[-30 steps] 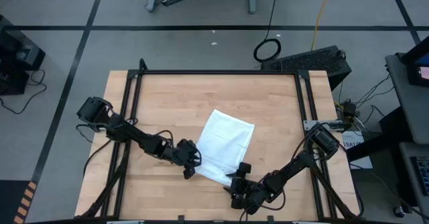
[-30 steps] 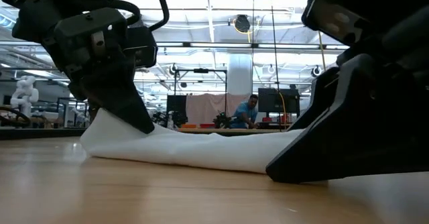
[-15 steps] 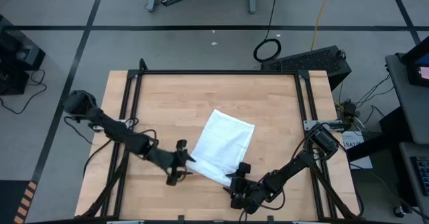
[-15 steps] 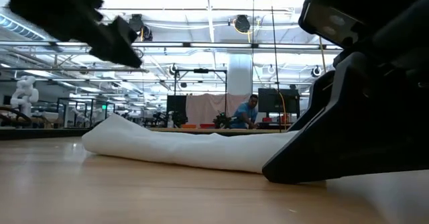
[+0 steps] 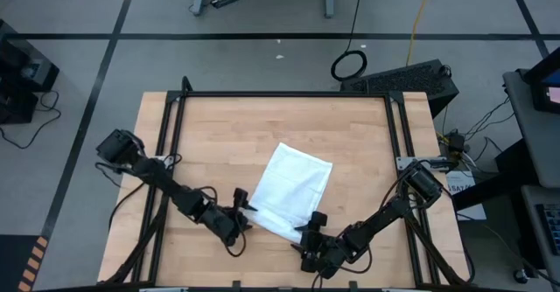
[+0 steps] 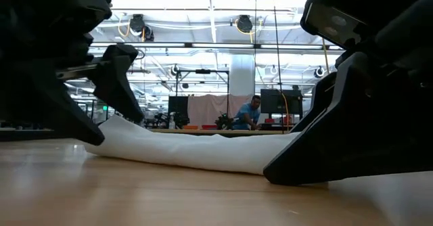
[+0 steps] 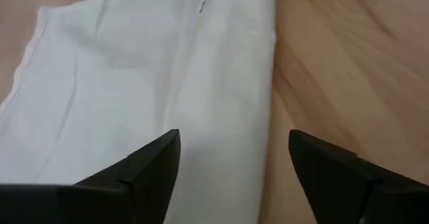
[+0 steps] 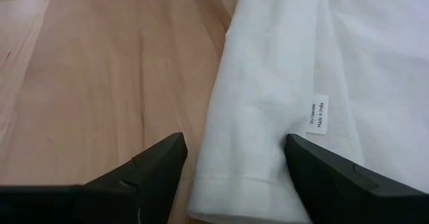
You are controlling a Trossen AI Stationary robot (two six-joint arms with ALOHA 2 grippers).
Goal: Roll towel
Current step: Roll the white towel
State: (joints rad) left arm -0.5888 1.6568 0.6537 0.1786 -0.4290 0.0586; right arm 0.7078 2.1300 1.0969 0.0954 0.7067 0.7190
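Now white towel mid-table, released left tool and right tool at its near corners

The high view looked straight down from well above, taking in the whole tabletop, both arms and the surrounding floor. The low view sat at tabletop level, facing across the towel into the room behind, very close to both end effectors. Each wrist view looked forward past its own two dark fingers, close above the cloth. All four views shared the towel's near edge, which the two wrist cameras faced at opposite corners.
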